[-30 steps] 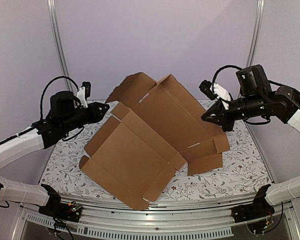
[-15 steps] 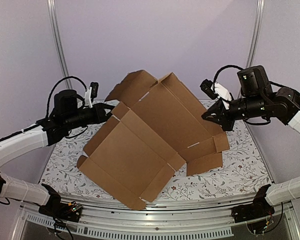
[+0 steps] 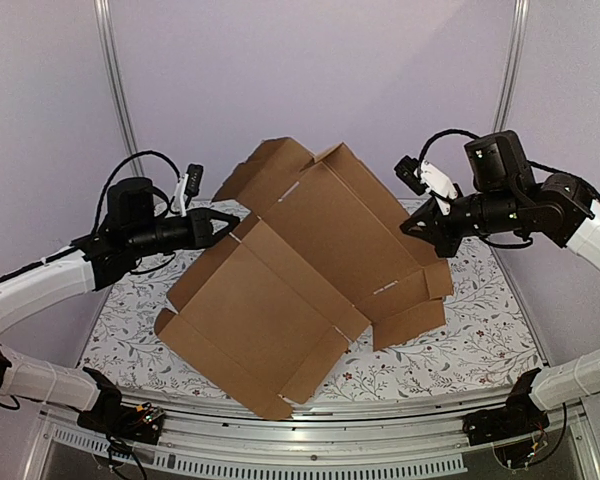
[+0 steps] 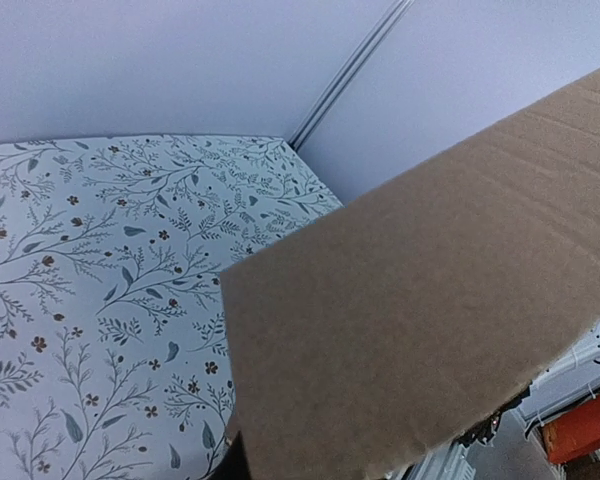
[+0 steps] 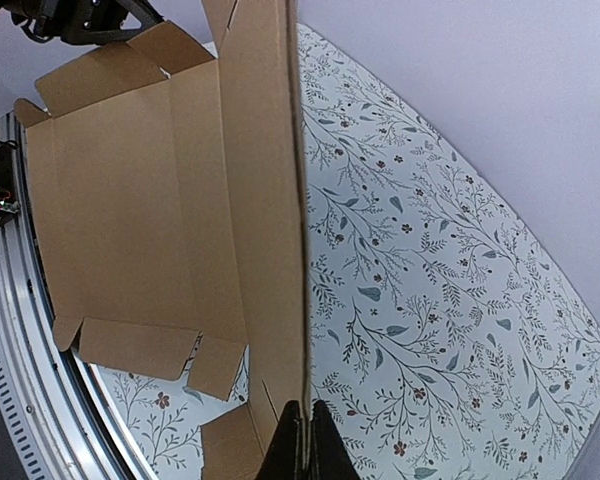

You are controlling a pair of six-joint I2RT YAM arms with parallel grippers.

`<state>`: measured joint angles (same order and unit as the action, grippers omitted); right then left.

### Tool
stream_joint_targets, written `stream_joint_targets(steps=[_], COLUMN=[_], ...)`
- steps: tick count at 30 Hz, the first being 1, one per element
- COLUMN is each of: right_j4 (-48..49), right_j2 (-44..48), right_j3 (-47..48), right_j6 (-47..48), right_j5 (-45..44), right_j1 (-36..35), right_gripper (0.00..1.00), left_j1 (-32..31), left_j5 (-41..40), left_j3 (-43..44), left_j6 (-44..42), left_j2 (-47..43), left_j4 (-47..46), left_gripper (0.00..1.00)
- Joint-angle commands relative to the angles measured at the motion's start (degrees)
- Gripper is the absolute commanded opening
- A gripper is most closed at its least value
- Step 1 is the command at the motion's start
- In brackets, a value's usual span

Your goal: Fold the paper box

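Two pairs of jaws flank the tilted box [image 3: 280,290]: right jaws clamp a panel edge; left jaws, at a corner flap, are partly shut, a small gap between them. Mid-fold; next, that panel likely needs swinging over.

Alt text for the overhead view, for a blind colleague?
A brown paper box, partly unfolded, leans up from a floral table. The right hand pinches its raised right edge; the left hand is at its left flap.
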<state>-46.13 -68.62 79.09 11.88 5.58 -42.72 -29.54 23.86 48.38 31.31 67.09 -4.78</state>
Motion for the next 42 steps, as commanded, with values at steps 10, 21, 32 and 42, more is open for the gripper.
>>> stream_joint_targets(steps=[10, 21, 32, 42], right_j4=[3.78, 4.65, 5.93, 6.86], right_j2=[-1.31, -2.39, -3.37, -2.88], right_j3=[0.01, -0.59, -1.58, -2.62], right_j6=[-2.72, -4.17, -5.17, -5.77], right_j5=[-3.02, -5.10, -7.40, -7.11], right_j1=[0.13, 0.10, 0.13, 0.16], right_gripper=[0.00, 0.00, 0.00, 0.00], left_j1=[-0.34, -4.96, -8.52, -9.31], left_j5=[3.65, -5.72, -13.89, -18.61], left_j3=[4.13, 7.96, 12.75, 13.23], left_j6=[-3.05, -5.26, -7.75, -8.70], left_j2=[1.39, 2.11, 4.41, 4.76], left_j4=[7.30, 14.07, 20.11, 20.65], left_gripper=[0.16, 0.18, 0.18, 0.17])
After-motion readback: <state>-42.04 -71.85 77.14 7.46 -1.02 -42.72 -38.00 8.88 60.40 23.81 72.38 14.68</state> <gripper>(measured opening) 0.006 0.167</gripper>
